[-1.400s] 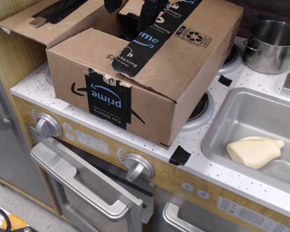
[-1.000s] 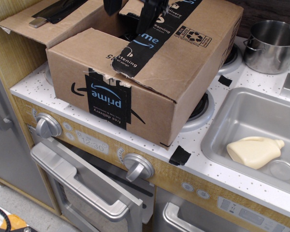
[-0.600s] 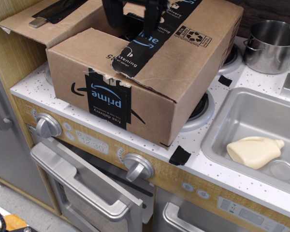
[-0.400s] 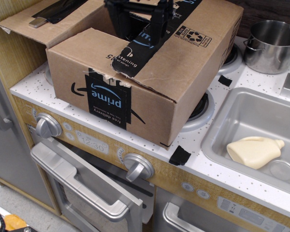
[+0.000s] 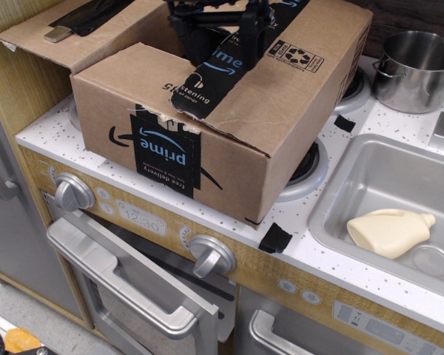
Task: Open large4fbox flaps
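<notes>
The end effector [image 5: 220,33] has dropped lower over the last second, fingers spread and gripping nothing, into the large4fbox [image 5: 229,118] on the table [image 5: 303,244], straddling the taped flap [image 5: 274,81] edge, apparently ready to lift it.

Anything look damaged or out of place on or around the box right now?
Yes. The box sits on the toy stove's burners, an odd spot. Its prime tape is torn ragged along the top front edge. A cream bottle lies on its side in the sink.
</notes>
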`<state>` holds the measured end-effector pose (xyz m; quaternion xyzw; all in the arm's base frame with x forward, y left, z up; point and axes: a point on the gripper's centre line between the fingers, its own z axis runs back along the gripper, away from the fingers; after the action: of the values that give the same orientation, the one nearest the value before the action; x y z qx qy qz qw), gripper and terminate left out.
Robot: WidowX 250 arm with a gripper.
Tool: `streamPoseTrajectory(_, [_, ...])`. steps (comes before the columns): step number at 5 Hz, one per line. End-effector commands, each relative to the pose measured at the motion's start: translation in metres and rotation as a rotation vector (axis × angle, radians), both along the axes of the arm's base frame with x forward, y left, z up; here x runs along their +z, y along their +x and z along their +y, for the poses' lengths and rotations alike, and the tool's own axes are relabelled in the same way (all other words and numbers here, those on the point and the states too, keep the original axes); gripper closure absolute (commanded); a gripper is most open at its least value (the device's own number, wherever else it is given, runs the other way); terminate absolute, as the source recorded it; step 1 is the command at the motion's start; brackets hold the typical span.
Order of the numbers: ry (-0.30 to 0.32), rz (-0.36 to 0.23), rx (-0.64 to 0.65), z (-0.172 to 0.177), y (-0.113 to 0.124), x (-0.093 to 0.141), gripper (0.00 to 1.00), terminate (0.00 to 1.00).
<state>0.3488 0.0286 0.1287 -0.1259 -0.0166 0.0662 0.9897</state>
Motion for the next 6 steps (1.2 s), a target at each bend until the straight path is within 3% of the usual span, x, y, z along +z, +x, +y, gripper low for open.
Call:
streamPoseTrajectory(1, [-0.154, -0.021, 0.057, -0.04, 0.018, 0.055, 0.0, 0.0])
streamPoseTrajectory(2, [-0.189, -0.002, 0.043, -0.062, 0.022, 0.075, 0.0, 0.0])
streamPoseTrajectory(4, [-0.192, 0.001, 0.071, -0.095, 0.022, 0.089, 0.0, 0.0])
streamPoseTrajectory(5, [-0.175, -0.016, 0.097, -0.116, 0.015, 0.085, 0.0, 0.0])
streamPoseTrajectory(6, [-0.12, -0.041, 0.104, -0.135, 0.009, 0.073, 0.0, 0.0])
